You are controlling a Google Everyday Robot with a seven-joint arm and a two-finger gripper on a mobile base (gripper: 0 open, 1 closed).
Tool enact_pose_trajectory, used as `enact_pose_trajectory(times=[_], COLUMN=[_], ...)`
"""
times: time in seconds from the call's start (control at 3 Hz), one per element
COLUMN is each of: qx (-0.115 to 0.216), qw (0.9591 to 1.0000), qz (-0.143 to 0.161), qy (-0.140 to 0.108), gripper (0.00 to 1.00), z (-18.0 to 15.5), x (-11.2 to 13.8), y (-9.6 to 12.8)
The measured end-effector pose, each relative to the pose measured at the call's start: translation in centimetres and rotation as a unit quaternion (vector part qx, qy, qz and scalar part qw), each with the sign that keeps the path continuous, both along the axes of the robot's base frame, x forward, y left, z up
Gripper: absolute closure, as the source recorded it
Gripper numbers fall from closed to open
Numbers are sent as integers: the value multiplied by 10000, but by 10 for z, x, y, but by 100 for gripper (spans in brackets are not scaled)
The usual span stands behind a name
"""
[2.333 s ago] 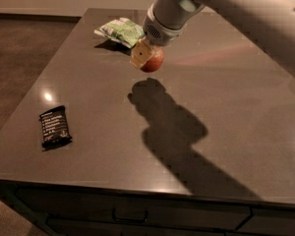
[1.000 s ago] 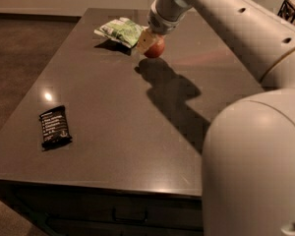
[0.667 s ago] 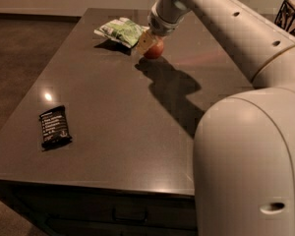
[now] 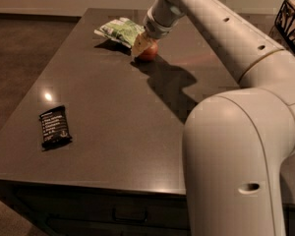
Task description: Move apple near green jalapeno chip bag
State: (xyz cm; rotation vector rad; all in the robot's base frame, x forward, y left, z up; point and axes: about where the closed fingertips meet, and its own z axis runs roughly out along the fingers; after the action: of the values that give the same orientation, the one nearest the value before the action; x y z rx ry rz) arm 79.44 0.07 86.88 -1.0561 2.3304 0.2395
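Partly the gripper (image 4: 139, 46) hides the apple (image 4: 151, 53) — chip bag (image 4: 119, 30) alongside.

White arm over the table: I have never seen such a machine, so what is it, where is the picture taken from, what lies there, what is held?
It is a robot's single arm, reaching across a dark table. The one camera looks down from close beside the arm's thick elbow. At the arm's tip, the gripper is down at a red apple, which sits right beside a green chip bag. Whether it grips the apple cannot be told. A black wrapper lies at the picture's lower left, and a wire basket shows at far right.
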Motion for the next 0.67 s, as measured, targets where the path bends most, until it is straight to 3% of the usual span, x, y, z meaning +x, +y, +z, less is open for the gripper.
enact_pose_trajectory(times=[0.33,0.67], qx=[96,94], qw=[9998,9998], qz=[144,164], qy=[34,59], gripper=[15,0], z=[-6,-9], x=[2,3], y=[11,13])
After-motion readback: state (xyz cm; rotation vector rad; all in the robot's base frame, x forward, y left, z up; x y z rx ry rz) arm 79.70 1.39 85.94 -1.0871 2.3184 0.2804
